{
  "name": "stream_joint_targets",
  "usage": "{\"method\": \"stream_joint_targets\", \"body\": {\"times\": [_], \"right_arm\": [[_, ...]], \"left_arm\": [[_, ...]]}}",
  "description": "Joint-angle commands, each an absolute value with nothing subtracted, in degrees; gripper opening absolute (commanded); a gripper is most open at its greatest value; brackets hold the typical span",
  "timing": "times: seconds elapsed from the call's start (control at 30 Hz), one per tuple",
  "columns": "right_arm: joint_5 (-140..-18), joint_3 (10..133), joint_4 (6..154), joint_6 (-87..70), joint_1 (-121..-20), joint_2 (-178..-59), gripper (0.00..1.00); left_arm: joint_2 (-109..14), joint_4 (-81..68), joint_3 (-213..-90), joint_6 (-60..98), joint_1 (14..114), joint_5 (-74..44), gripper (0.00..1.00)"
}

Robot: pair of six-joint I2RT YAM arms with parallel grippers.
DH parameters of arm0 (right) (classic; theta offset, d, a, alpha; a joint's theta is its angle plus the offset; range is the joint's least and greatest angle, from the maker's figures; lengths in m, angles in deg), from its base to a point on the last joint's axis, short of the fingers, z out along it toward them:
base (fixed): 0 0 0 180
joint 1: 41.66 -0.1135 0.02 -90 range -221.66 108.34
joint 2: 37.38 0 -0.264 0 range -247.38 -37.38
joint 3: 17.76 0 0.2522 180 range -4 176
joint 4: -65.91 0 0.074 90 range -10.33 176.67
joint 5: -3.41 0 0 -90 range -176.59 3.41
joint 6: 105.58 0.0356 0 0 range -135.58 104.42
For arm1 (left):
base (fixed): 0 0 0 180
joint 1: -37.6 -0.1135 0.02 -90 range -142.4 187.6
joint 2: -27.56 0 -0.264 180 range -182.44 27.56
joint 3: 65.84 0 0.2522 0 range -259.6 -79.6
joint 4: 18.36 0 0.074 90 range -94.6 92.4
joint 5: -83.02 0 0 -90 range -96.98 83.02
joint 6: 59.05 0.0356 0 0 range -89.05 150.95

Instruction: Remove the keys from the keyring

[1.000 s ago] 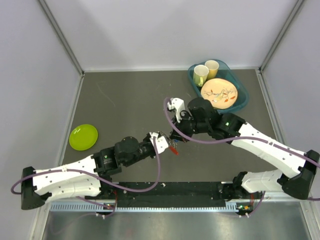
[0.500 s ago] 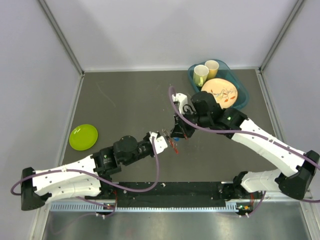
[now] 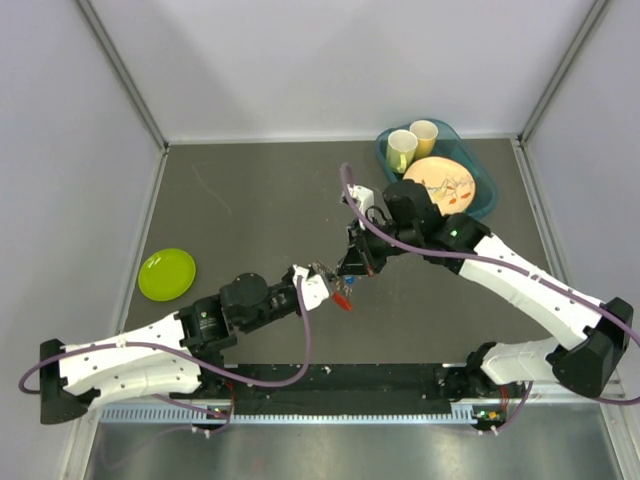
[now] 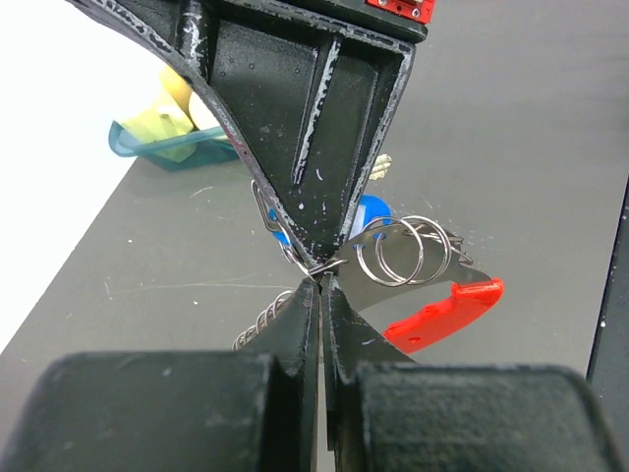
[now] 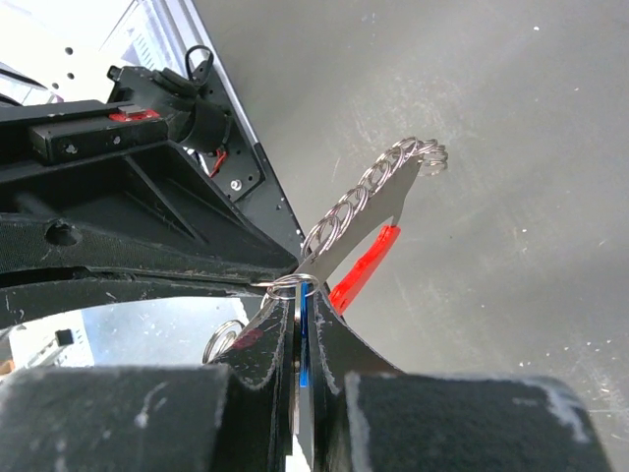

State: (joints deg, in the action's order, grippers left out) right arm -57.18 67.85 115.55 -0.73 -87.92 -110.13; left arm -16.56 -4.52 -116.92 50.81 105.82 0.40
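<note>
Top view is bright and flat, soft light from above, only faint shadows on the table (image 3: 250, 200) beneath the fingers. At the left wrist, the left gripper's fingers (image 4: 290, 334) loom blurred and dark; focus sharpens just past their tips, where the keyring (image 4: 401, 258) flashes white glints, and far beyond them the background blows out. At the right wrist, the right gripper's fingers (image 5: 265, 344) are soft too, and the blue key (image 5: 303, 344) between them smears.
</note>
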Motion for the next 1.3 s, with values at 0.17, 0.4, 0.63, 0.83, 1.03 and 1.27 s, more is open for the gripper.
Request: {"method": "stream_joint_targets", "body": {"times": [0.17,0.4,0.63,0.83,1.03,1.27], "right_arm": [[-60.49,65.96,107.54,1.30,-84.64,-111.73,0.00],[-56.09,64.82,105.16,-0.45,-84.90,-108.22,0.07],[-52.75,61.48,104.90,-2.39,-85.51,-107.96,0.00],[-50.82,60.34,104.55,-3.53,-85.51,-106.55,0.11],[-49.94,58.75,104.46,-4.41,-85.69,-106.11,0.03],[-50.55,57.17,104.28,-4.94,-85.69,-104.70,0.00]], "left_arm": [[-15.16,-7.50,-118.54,51.17,106.94,-6.10,0.00],[-18.06,-6.36,-120.12,50.29,106.85,-1.97,0.00],[-17.79,-7.41,-119.86,50.03,106.85,-1.00,0.00],[-18.67,-6.97,-120.47,50.37,106.94,0.76,0.00],[-18.85,-7.15,-120.47,50.29,106.94,1.64,0.00],[-19.29,-7.33,-120.38,50.11,106.94,2.34,0.00]]}}
